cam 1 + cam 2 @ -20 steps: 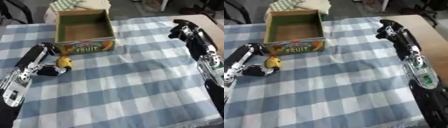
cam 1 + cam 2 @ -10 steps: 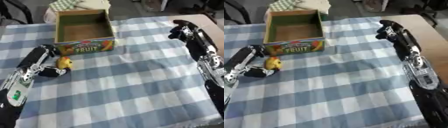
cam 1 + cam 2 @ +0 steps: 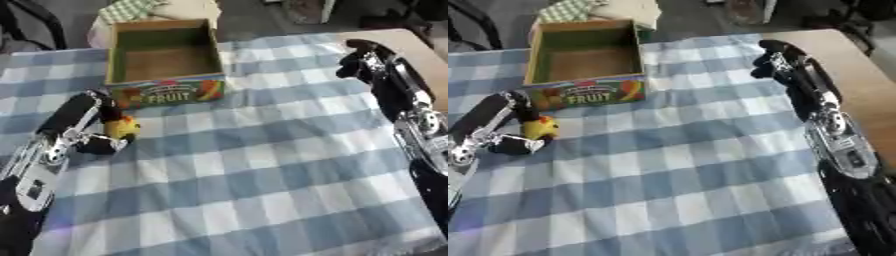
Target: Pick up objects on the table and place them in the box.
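Note:
A small yellow and orange object (image 3: 122, 128) lies on the checked cloth just in front of the fruit box (image 3: 166, 55), near the box's left front corner. My left hand (image 3: 98, 126) is curled round this object, fingers behind it and thumb below it. The open cardboard box shows a bare brown bottom, with "FRUIT" printed on its front wall. My right hand (image 3: 354, 64) hangs over the far right of the table, fingers curled, with nothing in it.
A blue and white checked cloth (image 3: 262, 165) covers the table. A bare wooden strip (image 3: 868, 85) runs along the right edge. A green checked cloth and a pale bundle (image 3: 140, 9) lie behind the box.
My left hand has dipped slightly around the yellow object. The right arm has stayed put.

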